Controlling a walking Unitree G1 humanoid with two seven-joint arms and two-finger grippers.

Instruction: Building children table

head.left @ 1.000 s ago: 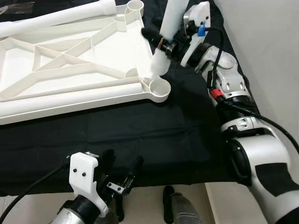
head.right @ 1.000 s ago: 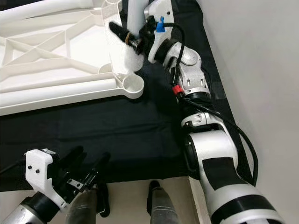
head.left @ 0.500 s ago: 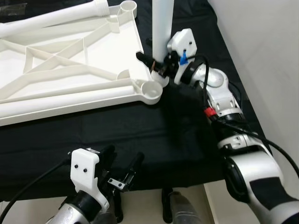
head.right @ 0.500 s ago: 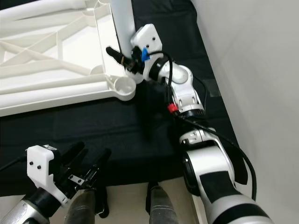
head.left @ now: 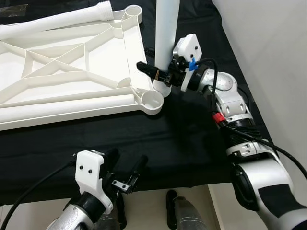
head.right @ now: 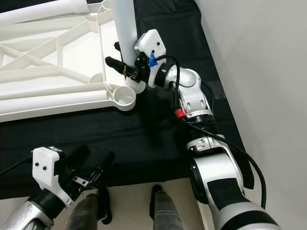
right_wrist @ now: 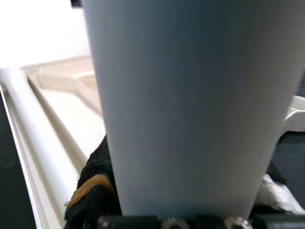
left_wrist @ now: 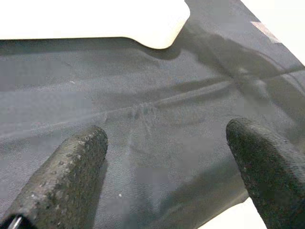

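My right gripper pinches a white table leg upright, its foot just beside the corner socket of the inverted white tabletop at ten o'clock on the black cloth. Step: leg insertion. Next, I judge, shift toward seven o'clock and press down. My left gripper hangs spread, idle.

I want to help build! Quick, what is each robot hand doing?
Left gripper: open, holding nothing, low over the black cloth.
Right gripper: closed on the upright white table leg.
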